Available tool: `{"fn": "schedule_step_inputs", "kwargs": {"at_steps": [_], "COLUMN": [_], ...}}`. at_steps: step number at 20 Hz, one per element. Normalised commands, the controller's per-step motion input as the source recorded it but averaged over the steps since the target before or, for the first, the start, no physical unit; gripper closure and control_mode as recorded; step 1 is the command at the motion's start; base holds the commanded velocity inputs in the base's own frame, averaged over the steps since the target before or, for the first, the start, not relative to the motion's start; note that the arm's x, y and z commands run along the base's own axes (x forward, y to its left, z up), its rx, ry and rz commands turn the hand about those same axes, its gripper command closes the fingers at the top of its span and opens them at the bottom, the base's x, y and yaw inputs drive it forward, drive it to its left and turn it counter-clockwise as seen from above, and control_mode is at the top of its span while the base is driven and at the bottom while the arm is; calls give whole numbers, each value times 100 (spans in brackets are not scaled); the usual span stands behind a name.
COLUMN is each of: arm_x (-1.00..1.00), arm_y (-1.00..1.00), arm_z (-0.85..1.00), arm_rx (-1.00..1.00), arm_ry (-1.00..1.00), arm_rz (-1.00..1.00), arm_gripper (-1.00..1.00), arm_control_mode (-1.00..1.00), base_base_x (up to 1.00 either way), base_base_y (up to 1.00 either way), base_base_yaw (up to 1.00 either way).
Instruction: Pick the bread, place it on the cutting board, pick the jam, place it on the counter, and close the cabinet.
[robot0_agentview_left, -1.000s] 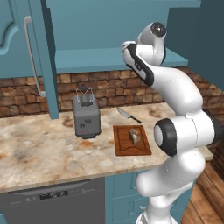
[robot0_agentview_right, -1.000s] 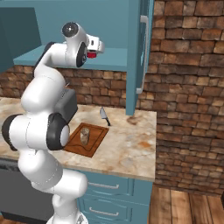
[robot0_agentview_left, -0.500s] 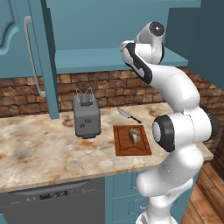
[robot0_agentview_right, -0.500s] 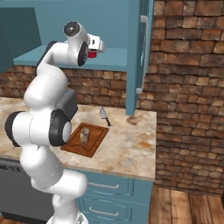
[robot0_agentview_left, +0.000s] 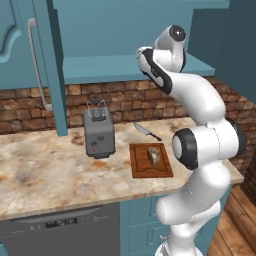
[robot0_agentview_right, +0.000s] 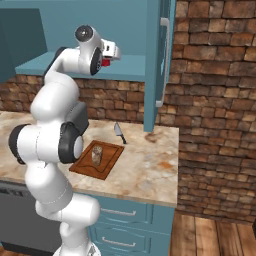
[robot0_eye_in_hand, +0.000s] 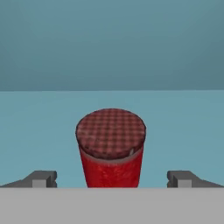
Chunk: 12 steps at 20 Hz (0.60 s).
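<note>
The jam (robot0_eye_in_hand: 111, 148), a red jar with a checked darker lid, stands upright on the teal shelf (robot0_eye_in_hand: 183, 131) of the open cabinet (robot0_agentview_left: 115, 67). My gripper (robot0_eye_in_hand: 111, 179) is open, one fingertip on each side of the jar and apart from it. In the right base view the hand (robot0_agentview_right: 111, 51) reaches over the shelf, with a bit of red jam (robot0_agentview_right: 106, 63) beside it. Down on the counter (robot0_agentview_left: 50, 170), the bread (robot0_agentview_left: 154, 155) sits on the cutting board (robot0_agentview_left: 142, 169); the right base view shows the bread (robot0_agentview_right: 97, 155) and board (robot0_agentview_right: 107, 165) too.
A grey toaster (robot0_agentview_left: 99, 132) stands left of the board and a knife (robot0_agentview_left: 146, 131) lies behind it. The cabinet doors (robot0_agentview_left: 30, 60) (robot0_agentview_right: 162, 60) stand open on both sides of the arm. A brick wall backs the counter (robot0_agentview_right: 150, 165).
The arm has edged slightly further toward the shelf. The gripper stays open, and the bread and board have not moved.
</note>
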Motion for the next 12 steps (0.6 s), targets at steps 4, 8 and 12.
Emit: {"fn": "schedule_step_inputs", "kwargs": {"at_steps": [4, 8, 12], "arm_x": [12, 12, 11], "arm_y": [1, 1, 0], "arm_z": [-9, -8, -4], "arm_rx": [0, 0, 0], "arm_ry": [0, 0, 0], "arm_rz": [1, 1, 1], "arm_gripper": [-100, -100, -100], "arm_control_mode": [-100, -100, -100], "base_base_x": [0, 0, 0], "base_base_y": [0, 0, 0], "base_base_yaw": [0, 0, 0]}}
